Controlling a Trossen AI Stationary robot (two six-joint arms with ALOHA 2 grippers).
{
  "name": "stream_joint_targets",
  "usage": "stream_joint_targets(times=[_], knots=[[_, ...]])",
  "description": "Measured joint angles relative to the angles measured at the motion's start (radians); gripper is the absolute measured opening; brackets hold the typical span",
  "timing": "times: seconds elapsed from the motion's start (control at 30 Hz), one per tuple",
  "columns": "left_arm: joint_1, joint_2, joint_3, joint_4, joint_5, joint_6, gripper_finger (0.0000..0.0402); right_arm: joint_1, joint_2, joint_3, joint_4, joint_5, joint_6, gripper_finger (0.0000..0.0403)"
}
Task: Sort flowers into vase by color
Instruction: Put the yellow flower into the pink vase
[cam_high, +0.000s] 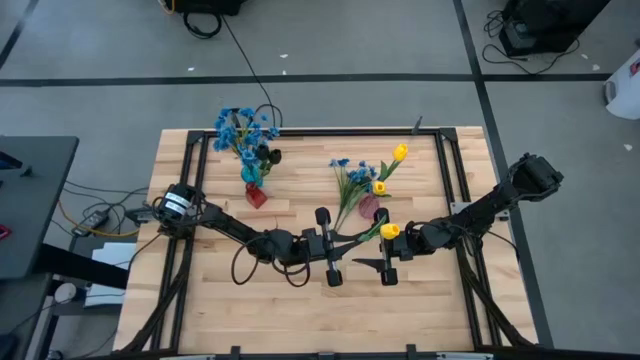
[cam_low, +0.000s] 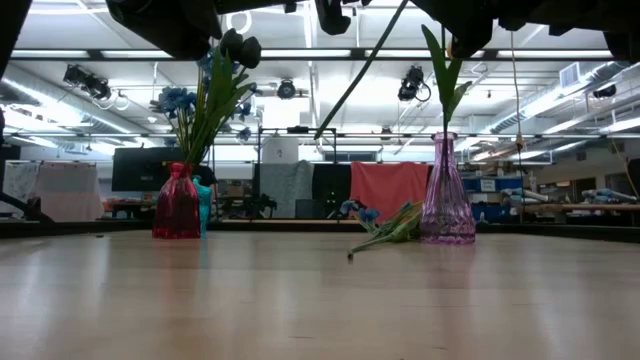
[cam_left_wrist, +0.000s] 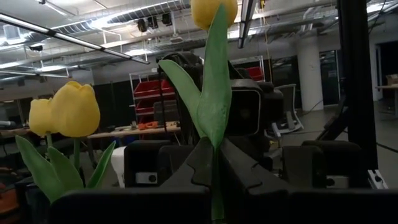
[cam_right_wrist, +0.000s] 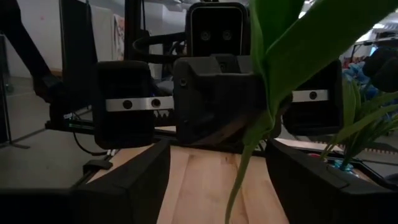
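**Both grippers meet over a yellow tulip at mid-table**

The left gripper (cam_high: 331, 246) and the right gripper (cam_high: 387, 256) face each other above the middle of the wooden table (cam_high: 200, 310). Between them is a yellow tulip (cam_high: 389, 231), its stem slanting toward the left gripper. In the left wrist view the left fingers (cam_left_wrist: 186, 163) are closed tight on the tulip's stem below its long leaf. The right gripper's fingers (cam_right_wrist: 143, 171) stand wide apart, with the stem hanging between them and touching neither.

The pink vase holds two other yellow tulips (cam_high: 399, 152), and a few blue flowers (cam_high: 350, 178) lie on the table beside it. The red vase (cam_high: 256, 194), well to the left, holds more blue flowers (cam_high: 240, 127) and a dark tulip (cam_high: 268, 157).
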Motion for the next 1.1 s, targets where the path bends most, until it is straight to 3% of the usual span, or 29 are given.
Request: stream_joint_targets(times=[0.2,0.8,0.9,1.1], knots=[[0.000,0.000,0.000,0.018,0.036,-0.020,0.0015,-0.013,0.000,0.000,0.002,0.011,-0.005,0.0230],[-0.007,-0.001,0.000,-0.031,0.034,-0.047,0.0017,-0.026,0.000,0.000,-0.002,0.010,-0.005,0.0023],[-0.014,-0.001,0.000,-0.039,-0.003,-0.038,0.0038,-0.026,0.000,-0.001,-0.008,0.023,-0.005,0.0011],[-0.052,-0.024,-0.001,-0.073,-0.169,0.027,0.0145,0.018,-0.091,-0.001,-0.150,0.164,0.009,0.0026]])
